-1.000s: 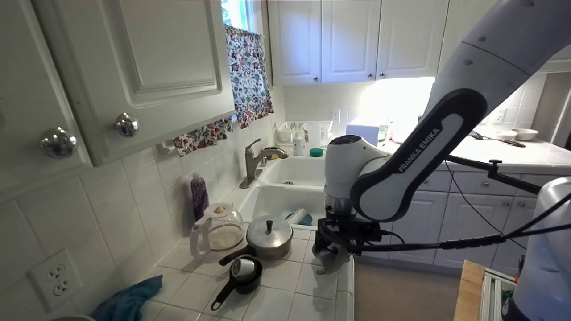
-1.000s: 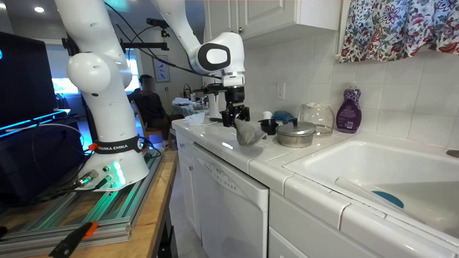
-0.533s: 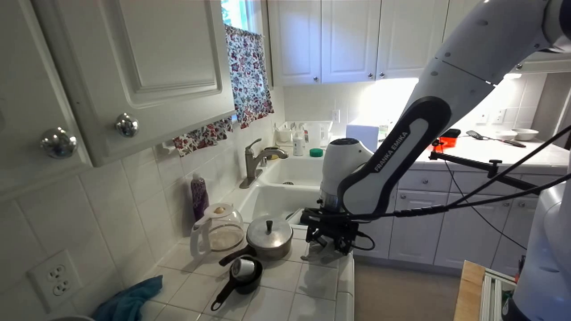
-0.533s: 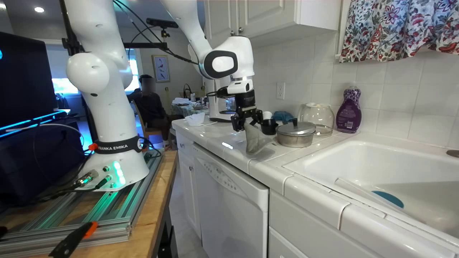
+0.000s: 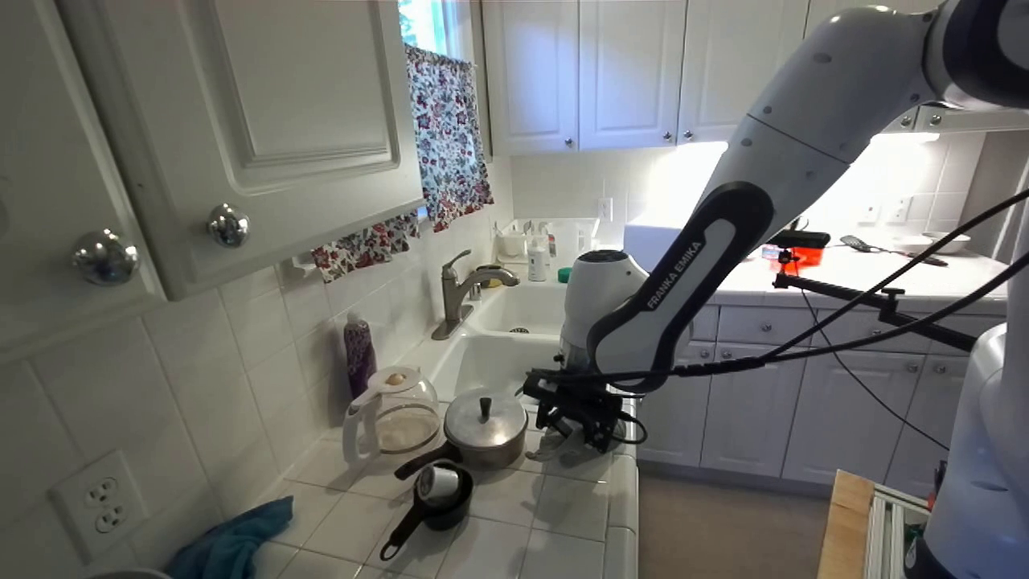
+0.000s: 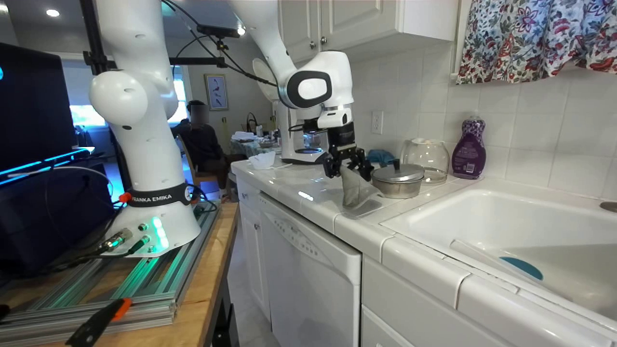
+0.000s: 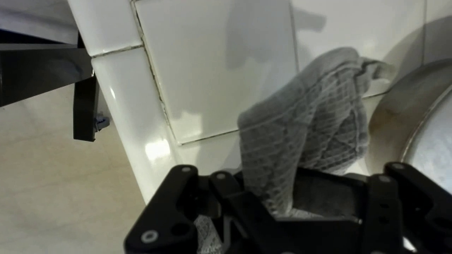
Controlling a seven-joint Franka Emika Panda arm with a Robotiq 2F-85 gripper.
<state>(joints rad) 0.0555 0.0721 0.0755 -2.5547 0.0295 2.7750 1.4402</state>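
Gray cloth (image 7: 296,120) hangs from the black gripper (image 6: 348,173) of a white robot arm (image 5: 683,273) at a tiled kitchen counter (image 6: 284,178), between the front edge and a lidded pot (image 6: 397,185). The fingers (image 6: 365,171) pinch the cloth's upper part; its lower end touches the tiles. The wrist view brings out a grid-like weave and a smoother band along one edge, details lost in both exterior views. In an exterior view, a small black pan (image 5: 446,507) with a white cup (image 5: 438,482) inside stands near the pot; the wrist view takes in neither. A seated person (image 6: 205,144), face blurred, appears in the background of an exterior view.

Half a second earlier, gripper and cloth were farther from the pot. In an exterior view, the gripper (image 6: 348,173) now blocks the cup, which showed there then.

Glossy square tiles with dark seams surround the dull metal pot, its lid topped by a black knob. Nearby are a rounded clear glass jug (image 5: 407,422), a curved purple bottle (image 6: 468,152) and a crumpled blue towel (image 5: 233,535).
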